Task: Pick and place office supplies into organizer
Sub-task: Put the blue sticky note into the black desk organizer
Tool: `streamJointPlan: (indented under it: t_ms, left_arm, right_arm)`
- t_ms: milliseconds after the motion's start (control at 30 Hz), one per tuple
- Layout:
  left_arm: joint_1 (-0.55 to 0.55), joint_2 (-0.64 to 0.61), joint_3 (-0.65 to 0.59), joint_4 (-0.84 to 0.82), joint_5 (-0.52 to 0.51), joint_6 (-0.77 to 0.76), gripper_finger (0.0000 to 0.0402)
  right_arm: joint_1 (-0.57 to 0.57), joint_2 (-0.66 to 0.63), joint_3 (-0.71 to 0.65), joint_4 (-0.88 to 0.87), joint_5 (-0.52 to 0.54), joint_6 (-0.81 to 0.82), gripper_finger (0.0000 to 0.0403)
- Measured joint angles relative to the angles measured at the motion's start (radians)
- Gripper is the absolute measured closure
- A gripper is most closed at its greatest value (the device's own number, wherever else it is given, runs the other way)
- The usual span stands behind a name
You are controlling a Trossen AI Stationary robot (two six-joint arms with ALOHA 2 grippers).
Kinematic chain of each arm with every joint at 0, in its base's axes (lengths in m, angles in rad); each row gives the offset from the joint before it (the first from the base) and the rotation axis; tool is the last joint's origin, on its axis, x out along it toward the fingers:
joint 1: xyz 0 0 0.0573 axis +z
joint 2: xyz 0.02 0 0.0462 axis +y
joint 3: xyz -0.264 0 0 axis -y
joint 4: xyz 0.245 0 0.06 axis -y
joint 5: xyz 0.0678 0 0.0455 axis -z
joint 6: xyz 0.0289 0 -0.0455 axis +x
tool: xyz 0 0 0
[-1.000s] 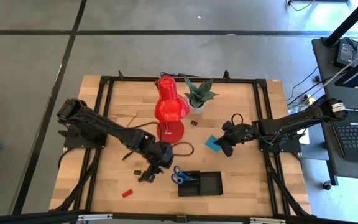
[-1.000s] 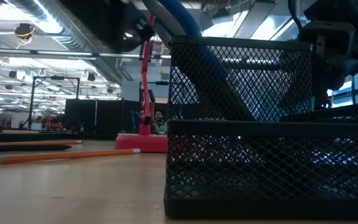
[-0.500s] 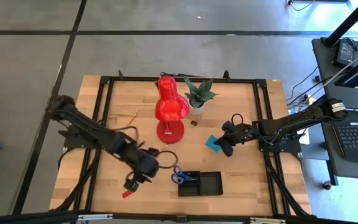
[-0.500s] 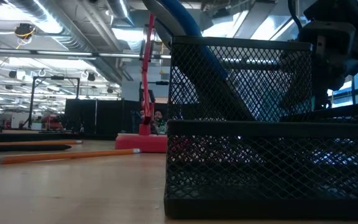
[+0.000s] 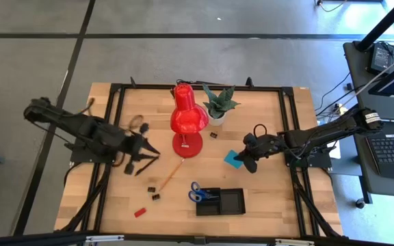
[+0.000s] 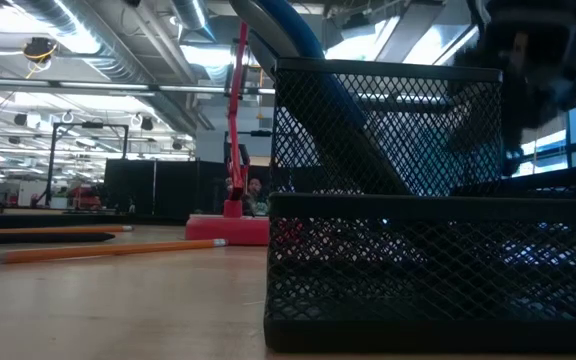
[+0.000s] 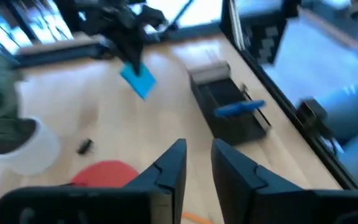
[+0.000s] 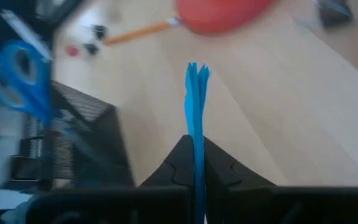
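Two arms at work: the right gripper [image 8: 194,163] is clamped edge-on around the blue note pad [image 8: 196,102], lifted just beside the lamp base [image 5: 187,145] and up-table of the organizer [image 5: 228,202], where the scissors [image 5: 198,193] already sit. Next, I judge, it carries the pad over a free compartment and lets go. The left gripper [image 7: 196,163] hovers at the left side, its fingers narrowly apart and empty. Two orange pencils [image 5: 172,171], the clips [image 5: 154,193] and the red block [image 5: 139,212] wait on the wood.
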Motion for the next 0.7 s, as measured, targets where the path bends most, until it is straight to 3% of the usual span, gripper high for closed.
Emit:
streamJointPlan:
  t_ms: [200, 367, 533, 700]
  left_arm:
    - [0.071, -0.294, -0.3, 0.23, 0.012, 0.041, 0.0353]
    - [0.11, -0.466, -0.487, 0.337, -0.032, 0.017, 0.0355]
    - [0.132, -0.54, -0.624, 0.427, -0.121, -0.002, 0.0355]
    - [0.145, -0.548, -0.693, 0.489, -0.159, -0.012, 0.0355]
  right_arm:
    - [0.03, -0.001, 0.127, -0.004, -0.138, -0.156, 0.0393]
    - [0.113, 0.015, 0.288, -0.169, -0.18, -0.21, 0.0393]
    - [0.221, 0.113, 0.488, -0.508, -0.168, -0.16, 0.0393]
    - [0.286, 0.263, 0.643, -0.594, -0.172, -0.135, 0.0393]
